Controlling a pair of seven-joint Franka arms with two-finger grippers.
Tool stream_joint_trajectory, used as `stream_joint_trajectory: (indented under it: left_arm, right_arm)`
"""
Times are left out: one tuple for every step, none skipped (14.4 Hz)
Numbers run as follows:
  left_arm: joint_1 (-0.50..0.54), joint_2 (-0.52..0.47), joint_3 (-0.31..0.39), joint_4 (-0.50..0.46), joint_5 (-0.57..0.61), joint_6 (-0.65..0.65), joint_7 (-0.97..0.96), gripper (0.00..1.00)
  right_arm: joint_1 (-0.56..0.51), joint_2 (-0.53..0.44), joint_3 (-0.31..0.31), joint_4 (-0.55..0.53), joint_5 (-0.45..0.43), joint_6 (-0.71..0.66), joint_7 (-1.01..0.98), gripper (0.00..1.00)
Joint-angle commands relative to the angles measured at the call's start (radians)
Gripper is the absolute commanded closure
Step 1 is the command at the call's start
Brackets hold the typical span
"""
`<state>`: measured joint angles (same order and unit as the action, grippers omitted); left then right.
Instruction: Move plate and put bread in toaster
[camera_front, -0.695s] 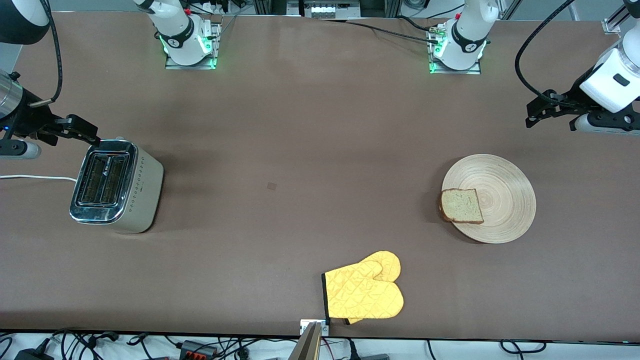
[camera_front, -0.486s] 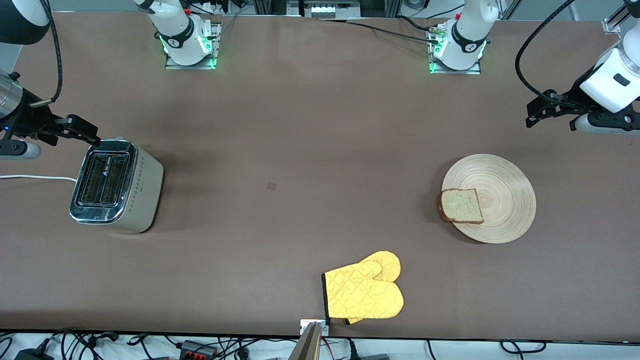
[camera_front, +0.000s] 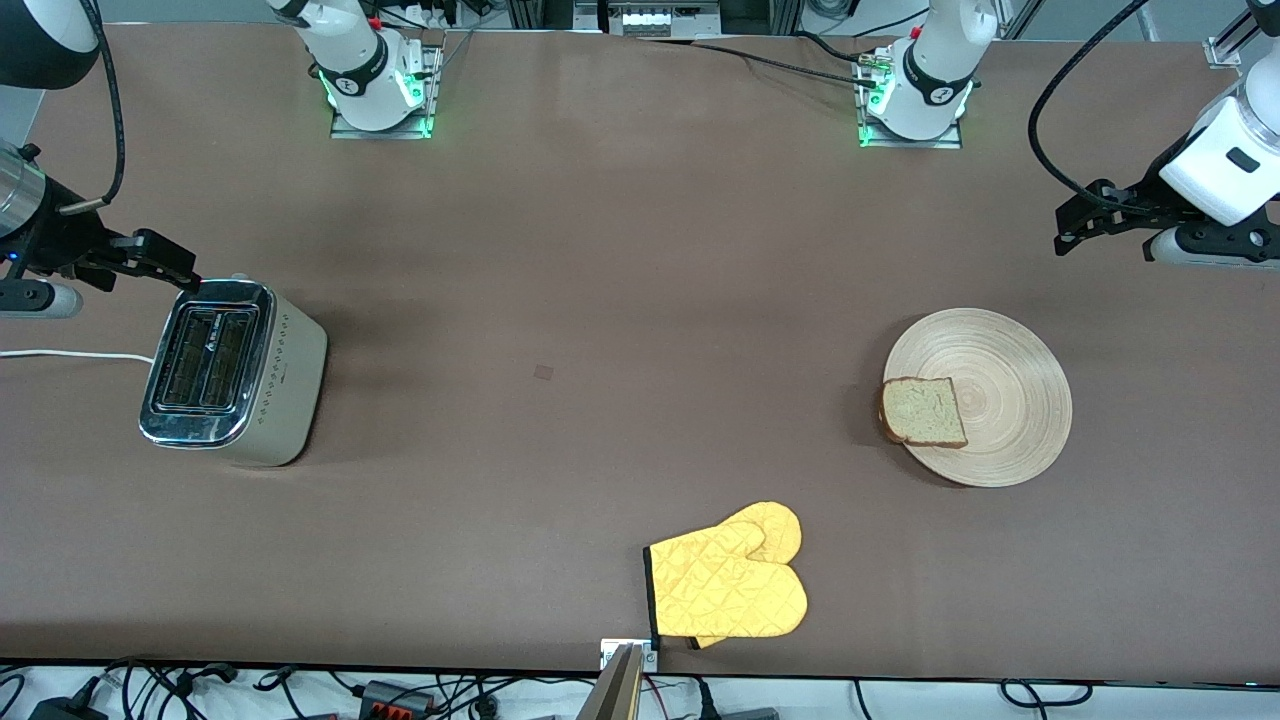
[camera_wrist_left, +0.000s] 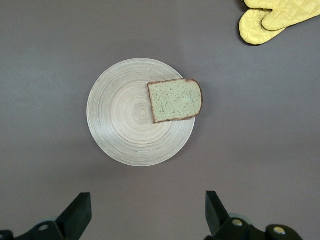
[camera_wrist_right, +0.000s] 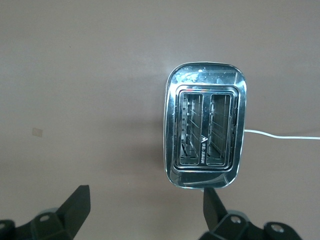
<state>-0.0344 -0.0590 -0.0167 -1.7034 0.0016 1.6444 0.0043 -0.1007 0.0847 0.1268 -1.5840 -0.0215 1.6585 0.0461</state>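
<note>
On the worktop (camera_front: 620, 300) nothing is yet moved; toaster (camera_front: 232, 372) stands at the right arm's end, plate (camera_front: 1000, 370) at the left arm's end, bread (camera_front: 922, 411) on its rim; left tool (camera_wrist_left: 145, 215) hovers spread above the plate, right tool (camera_wrist_right: 145, 212) spread over the toaster; next, seemingly, the left descends to the plate's edge.

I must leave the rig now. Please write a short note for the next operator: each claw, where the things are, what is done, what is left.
Left claw: open, empty, in the air at the left arm's end of the table.
Right claw: open, empty, over the table beside the toaster.
Bread: on the plate, overhanging its rim.
Toaster: slots empty.
Done: nothing.
Left: move plate, put bread in toaster.
</note>
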Motion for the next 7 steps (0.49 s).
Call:
stream_joint_trajectory:
  left_arm:
    - [-0.007, 0.013, -0.005, 0.030, 0.023, -0.067, -0.007, 0.00]
    - [-0.005, 0.016, -0.003, 0.030, 0.021, -0.092, -0.001, 0.00]
    - [-0.004, 0.018, -0.002, 0.030, 0.021, -0.112, 0.000, 0.00]
    - [-0.002, 0.018, -0.002, 0.030, 0.021, -0.127, -0.003, 0.00]
    - [0.002, 0.021, -0.002, 0.030, 0.021, -0.130, -0.001, 0.00]
    - [0.002, 0.028, -0.002, 0.031, 0.021, -0.130, -0.001, 0.00]
    - [0.001, 0.039, -0.002, 0.034, 0.023, -0.130, 0.000, 0.00]
  right_arm:
    - [0.002, 0.004, -0.006, 0.015, -0.001, -0.014, -0.008, 0.00]
    - [0.002, 0.004, -0.006, 0.015, -0.001, -0.014, -0.008, 0.00]
    - [0.002, 0.004, -0.006, 0.015, -0.001, -0.014, -0.008, 0.00]
    - [0.002, 0.004, -0.006, 0.015, -0.001, -0.014, -0.009, 0.00]
    - [0.002, 0.004, -0.006, 0.015, 0.000, -0.014, -0.009, 0.00]
    - [0.002, 0.004, -0.006, 0.015, -0.001, -0.014, -0.009, 0.00]
    - [0.002, 0.004, -0.006, 0.015, -0.001, -0.014, -0.009, 0.00]
